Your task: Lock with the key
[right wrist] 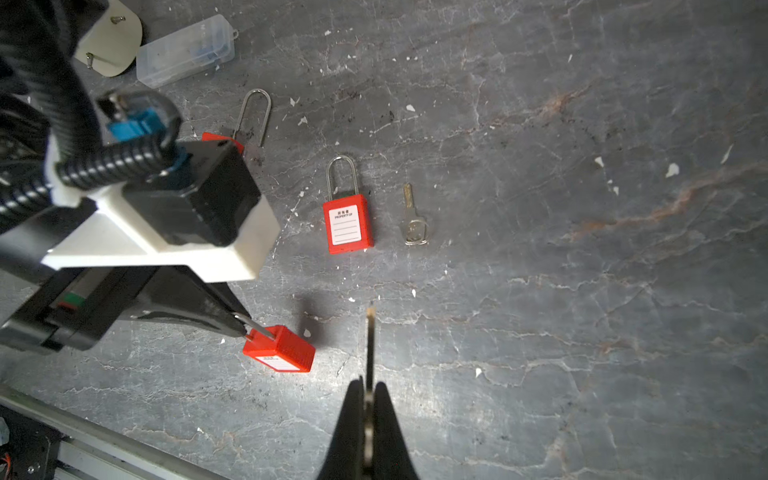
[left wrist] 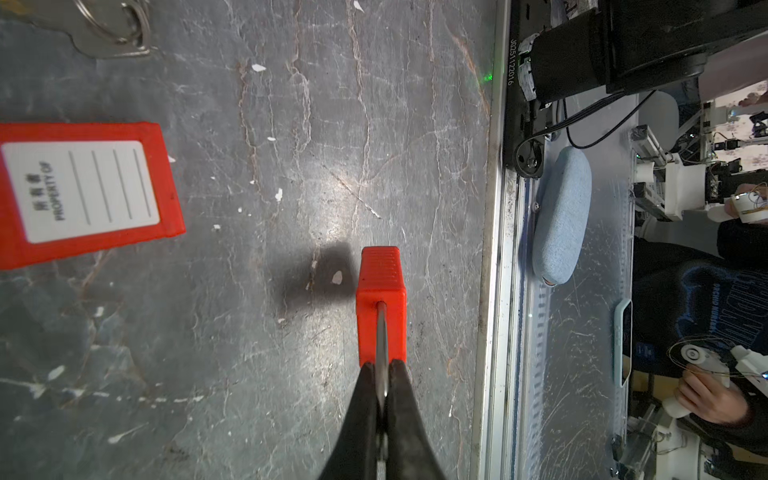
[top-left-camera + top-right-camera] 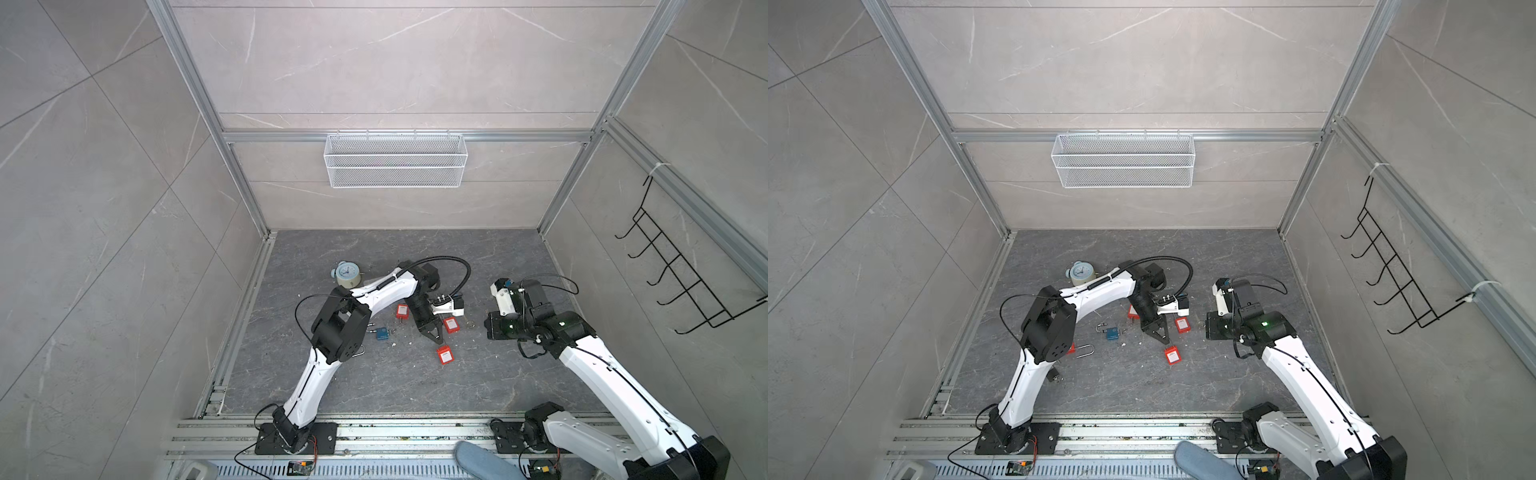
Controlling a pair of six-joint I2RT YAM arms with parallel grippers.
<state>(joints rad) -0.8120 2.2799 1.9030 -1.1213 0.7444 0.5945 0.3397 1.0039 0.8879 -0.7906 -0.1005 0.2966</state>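
Alignment ahead of insertion is, by my reading, the step in hand: lock and key are each being gripped, but the key is not yet entering the keyway. I am taking the labelled padlock (image 1: 348,224), lying flat on the floor (image 1: 582,332), as the landmark. The left gripper (image 2: 380,370) is working near it, on the side towards the arms' bases in both top views, with its jaws pinching narrow on the steel shackle (image 2: 381,332) of the held padlock (image 2: 380,299). That red body is jutting out beyond the fingertips, its long axis running in line with the gripper and its keyhole end facing away from it; whether it is touching the floor I cannot tell. The right gripper (image 1: 368,392) is hovering near the landmark too, clear of it, jaws nipping almost together on the head end of the key (image 1: 370,340). The blade is lying in line with those fingers and pointing roughly at the landmark's edge beside the spare key (image 1: 413,220), crosswise to the held padlock. The next move is calling for swinging the blade round to face the keyhole end, bringing both axes into one line, then pushing in and turning while the left grip is steadying the body
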